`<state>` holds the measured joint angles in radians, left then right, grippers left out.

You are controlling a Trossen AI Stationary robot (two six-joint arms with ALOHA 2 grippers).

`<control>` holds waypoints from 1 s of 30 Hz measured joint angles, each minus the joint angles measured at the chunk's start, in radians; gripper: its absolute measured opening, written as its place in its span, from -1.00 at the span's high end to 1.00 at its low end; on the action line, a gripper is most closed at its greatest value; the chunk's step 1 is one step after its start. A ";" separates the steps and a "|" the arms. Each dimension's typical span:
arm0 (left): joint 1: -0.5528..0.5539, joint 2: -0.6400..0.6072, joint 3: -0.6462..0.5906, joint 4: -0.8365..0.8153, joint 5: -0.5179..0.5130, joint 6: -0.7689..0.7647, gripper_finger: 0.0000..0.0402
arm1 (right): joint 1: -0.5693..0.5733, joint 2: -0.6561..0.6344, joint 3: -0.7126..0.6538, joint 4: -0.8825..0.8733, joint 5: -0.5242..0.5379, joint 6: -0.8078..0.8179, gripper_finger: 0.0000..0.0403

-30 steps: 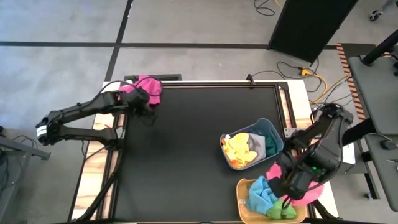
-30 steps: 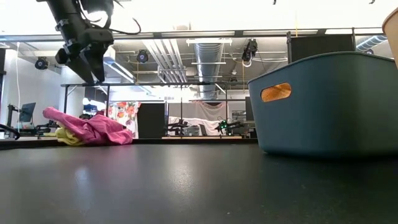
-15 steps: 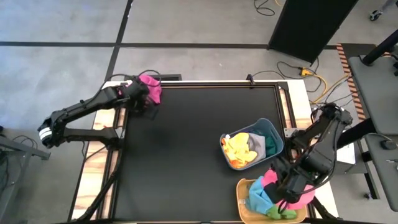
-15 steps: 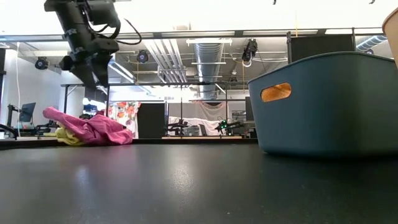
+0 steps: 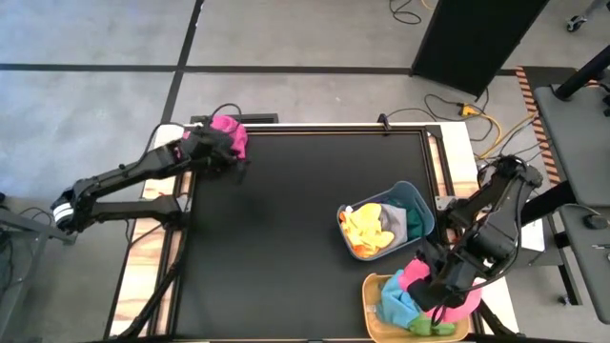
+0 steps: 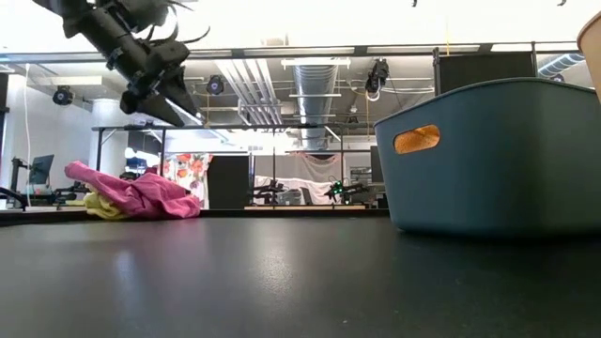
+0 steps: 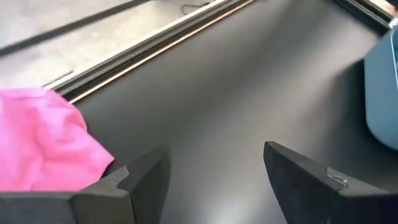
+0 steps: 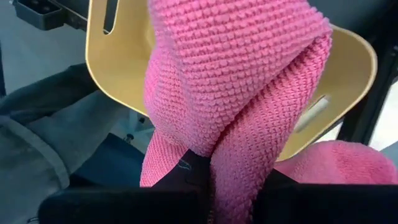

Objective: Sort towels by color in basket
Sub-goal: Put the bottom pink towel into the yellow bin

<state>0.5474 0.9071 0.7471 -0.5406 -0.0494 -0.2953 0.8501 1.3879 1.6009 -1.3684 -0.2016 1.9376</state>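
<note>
My left gripper (image 5: 232, 162) (image 6: 161, 86) (image 7: 214, 171) is open and hangs above the table's far left corner, just beside the magenta towel (image 5: 229, 131) (image 6: 141, 194) (image 7: 43, 137). That towel lies bunched on the table, with a yellowish cloth (image 6: 98, 206) showing under it. My right gripper (image 5: 436, 286) (image 8: 205, 177) is shut on a pink towel (image 5: 416, 275) (image 8: 242, 81) over the yellow basket (image 5: 370, 297) (image 8: 124, 68). That basket holds light blue (image 5: 398, 301) and lime (image 5: 426, 325) towels. The blue basket (image 5: 419, 203) (image 6: 498, 155) holds orange-yellow (image 5: 362, 231), grey (image 5: 393, 223) and dark green (image 5: 416, 225) towels. My right gripper pinches a bunched fold of the pink towel (image 8: 196, 146) between its two fingers; the cloth wraps around them and hides the fingertips. The fingers slant down from the table's right. The towel's far part (image 5: 464, 302) lies across the yellow basket's right rim.
The two baskets stand close together at the table's right near side. The black tabletop (image 5: 276, 238) between the magenta towel and the baskets is bare. Cables (image 5: 481, 119) lie on the floor beyond the far right corner.
My left gripper has tipped from pointing straight down to slanting, and has shifted a little toward the table's right above the magenta towel, staying open. My right gripper has carried the pink towel a little toward the table's left, farther over the yellow basket.
</note>
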 joint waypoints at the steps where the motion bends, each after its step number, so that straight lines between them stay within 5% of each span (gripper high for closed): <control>1: -0.005 -0.010 -0.020 0.019 0.000 0.015 -0.19 | 0.000 0.002 0.000 0.004 0.000 0.000 0.91; 9: -0.016 -0.039 -0.152 0.157 0.003 0.087 -0.19 | -0.046 -0.004 -0.031 0.021 0.002 -0.056 0.91; 18: -0.016 -0.102 -0.153 0.106 0.003 0.049 -0.18 | -0.044 -0.029 -0.049 0.084 -0.001 0.022 0.91; 30: 0.080 0.017 -0.074 -0.056 -0.053 0.020 -0.18 | 0.000 0.207 -0.307 0.349 0.095 0.059 0.91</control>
<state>0.6272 0.9237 0.6736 -0.5967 -0.1028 -0.2750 0.8498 1.5949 1.2937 -1.0198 -0.1069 1.9962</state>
